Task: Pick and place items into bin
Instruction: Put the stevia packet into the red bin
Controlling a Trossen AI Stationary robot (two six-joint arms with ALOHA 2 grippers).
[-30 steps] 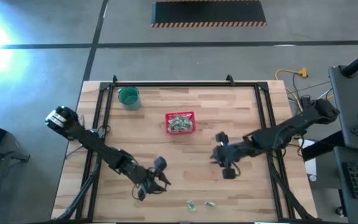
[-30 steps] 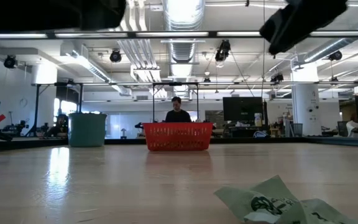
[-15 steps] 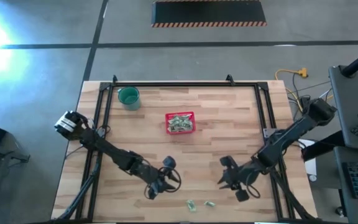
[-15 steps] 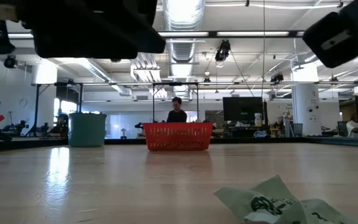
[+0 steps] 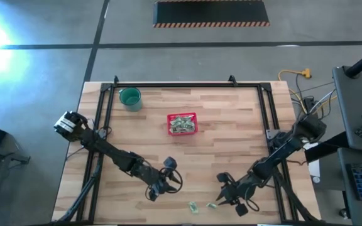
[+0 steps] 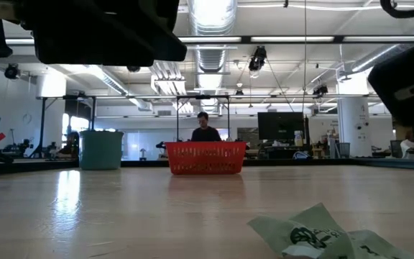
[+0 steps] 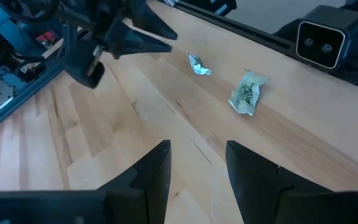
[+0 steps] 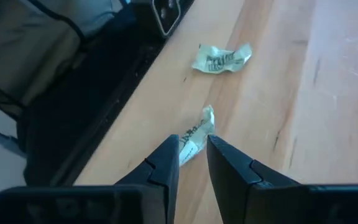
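Two pale green-and-white packets lie flat on the wood near the table's front edge: one (image 5: 211, 204) (image 8: 197, 135) and, to its left, another (image 5: 193, 206) (image 8: 221, 58). My right gripper (image 5: 222, 198) (image 8: 192, 149) slants down over the first, narrowly open, a finger on either side of the packet's near end. My left gripper (image 5: 168, 179) (image 7: 194, 152) hovers open to the left of the packets, nothing between its fingers. The red basket (image 5: 181, 123) (image 6: 205, 158) at mid-table holds several packets. My right gripper comes slanting down from the table's right side, its fingertips (image 8: 171, 144) beside the near end (image 8: 190, 148) of the packet, which lies flat on the table. Whether the fingers touch it I cannot tell.
A teal cup (image 5: 130, 97) (image 6: 100, 150) stands at the far left. A black frame rail (image 5: 109, 107) runs round the table's edges. In the low view a person (image 6: 205, 131) shows behind the basket. Bare wood lies between the basket and the packets.
My right gripper has swung toward the table's near edge and come down, tipping more steeply, until its fingertips reach the right-hand packet. My left gripper shifted slightly toward the right early on, then kept still. The packets have not moved.
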